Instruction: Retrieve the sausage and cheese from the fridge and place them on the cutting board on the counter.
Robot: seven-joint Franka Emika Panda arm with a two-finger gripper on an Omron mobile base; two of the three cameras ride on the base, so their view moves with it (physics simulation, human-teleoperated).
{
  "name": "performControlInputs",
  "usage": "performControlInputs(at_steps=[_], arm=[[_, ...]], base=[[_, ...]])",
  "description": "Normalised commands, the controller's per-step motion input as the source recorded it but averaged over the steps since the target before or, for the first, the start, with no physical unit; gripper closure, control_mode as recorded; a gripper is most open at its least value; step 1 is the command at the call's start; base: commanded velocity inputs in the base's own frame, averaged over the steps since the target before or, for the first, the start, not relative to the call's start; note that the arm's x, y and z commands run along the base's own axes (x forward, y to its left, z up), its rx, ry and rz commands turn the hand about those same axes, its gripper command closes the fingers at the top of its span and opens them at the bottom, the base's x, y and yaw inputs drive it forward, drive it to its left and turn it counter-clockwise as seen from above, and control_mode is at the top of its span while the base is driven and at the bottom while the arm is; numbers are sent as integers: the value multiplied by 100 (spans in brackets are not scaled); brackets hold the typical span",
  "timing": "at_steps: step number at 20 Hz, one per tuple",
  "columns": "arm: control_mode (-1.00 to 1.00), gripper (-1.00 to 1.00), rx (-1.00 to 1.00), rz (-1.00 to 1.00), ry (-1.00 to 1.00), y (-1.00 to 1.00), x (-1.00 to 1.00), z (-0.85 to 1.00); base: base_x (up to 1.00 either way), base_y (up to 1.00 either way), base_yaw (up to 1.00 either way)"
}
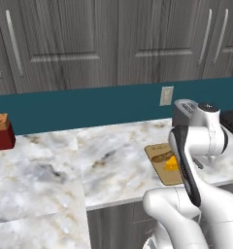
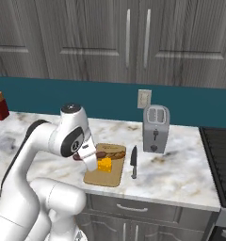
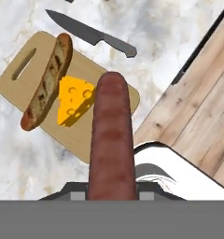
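Observation:
My gripper (image 3: 112, 191) is shut on the sausage (image 3: 112, 140), a dark red-brown rod that sticks out ahead of the fingers and hangs over the near edge of the cutting board (image 3: 93, 65). The yellow cheese (image 3: 75, 100) wedge lies on that tan board, beside a brown baguette (image 3: 48, 79). From the right base, my gripper (image 2: 86, 160) hovers at the board's (image 2: 103, 179) left side, with the sausage's end (image 2: 77, 156) showing behind it and the cheese (image 2: 104, 164) just to its right. The left base shows the cheese (image 1: 172, 164) past my arm. The fridge is out of view.
A black-handled knife (image 2: 133, 162) lies on the marble counter (image 1: 113, 160) right of the board, and a silver toaster (image 2: 156, 128) stands behind it. A black stove (image 2: 221, 155) borders the counter's right end. A red box (image 1: 1, 131) sits far left. Dark cabinets hang above.

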Motion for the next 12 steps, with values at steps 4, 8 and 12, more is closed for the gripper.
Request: performControlInputs(at_steps=[4, 8, 12], arm=[[-100, 100, 4, -8, 6, -3, 34, -26], [-100, 100, 0, -12, 7, -8, 12, -38], [-100, 100, 0, -17, 7, -2, 4, -42]], base=[[0, 0, 0], [0, 0, 0], [0, 0, 0]])
